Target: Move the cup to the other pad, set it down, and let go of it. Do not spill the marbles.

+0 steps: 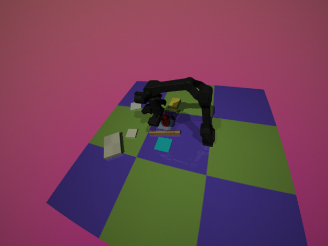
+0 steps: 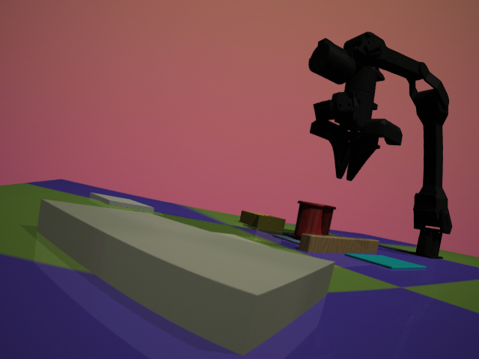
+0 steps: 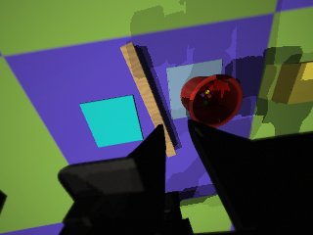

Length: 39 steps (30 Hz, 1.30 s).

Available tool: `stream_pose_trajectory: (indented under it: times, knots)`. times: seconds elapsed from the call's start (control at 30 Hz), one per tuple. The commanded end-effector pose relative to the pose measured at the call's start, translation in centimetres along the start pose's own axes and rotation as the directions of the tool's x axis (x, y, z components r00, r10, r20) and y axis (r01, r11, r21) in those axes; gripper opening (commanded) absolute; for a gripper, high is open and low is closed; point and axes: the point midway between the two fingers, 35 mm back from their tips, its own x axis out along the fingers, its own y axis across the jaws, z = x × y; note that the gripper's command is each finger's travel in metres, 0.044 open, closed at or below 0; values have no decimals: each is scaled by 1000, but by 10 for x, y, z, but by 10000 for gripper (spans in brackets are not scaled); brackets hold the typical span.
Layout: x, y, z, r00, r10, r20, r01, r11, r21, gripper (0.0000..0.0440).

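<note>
The red cup (image 1: pixel 165 120) (image 2: pixel 313 220) (image 3: pixel 190 93) stands upright on the pale blue-grey pad (image 1: pixel 163 128) (image 3: pixel 178 78). Several small marbles (image 3: pixel 207 92) show inside it in the wrist view. The teal pad (image 1: pixel 163 144) (image 2: pixel 386 261) (image 3: pixel 112 121) lies bare on the other side of the wooden bar. My gripper (image 2: pixel 344 179) (image 3: pixel 175 126) is slightly open, with a narrow gap and nothing between the fingertips. It points down, well above the cup's height. In the wrist view the right fingertip shows beside the cup's lower left edge. The fingertips are hard to make out in the top view.
A wooden bar (image 1: pixel 164 132) (image 2: pixel 342 244) (image 3: pixel 144 93) lies between the two pads. A yellow block (image 1: pixel 175 103) (image 2: pixel 263 221) (image 3: pixel 293 85) lies beyond the cup. A large whitish block (image 1: pixel 113 146) (image 2: pixel 174 250) and two smaller flat ones (image 1: pixel 131 132) (image 1: pixel 136 106) lie to the left in the top view.
</note>
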Motion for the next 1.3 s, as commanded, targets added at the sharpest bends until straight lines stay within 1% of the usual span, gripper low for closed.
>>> stream_pose_trajectory:
  times: [0.0, 0.57, 0.93, 1.0, 1.17, 1.27]
  knots:
    - [10, -7, -2, 1000, -9, -27, 8, 1000, -13, 123]
    - [61, -28, -10, 995, -7, -104, -2, 997, -81, 161]
    - [101, -30, -15, 991, 17, -132, -42, 982, -186, 169]
    - [106, -30, -15, 991, 19, -132, -48, 976, -215, 128]
    - [114, -32, -19, 989, 20, -145, -61, 955, -289, 4]
    - [112, -32, -19, 989, 23, -144, -69, 943, -324, 0]
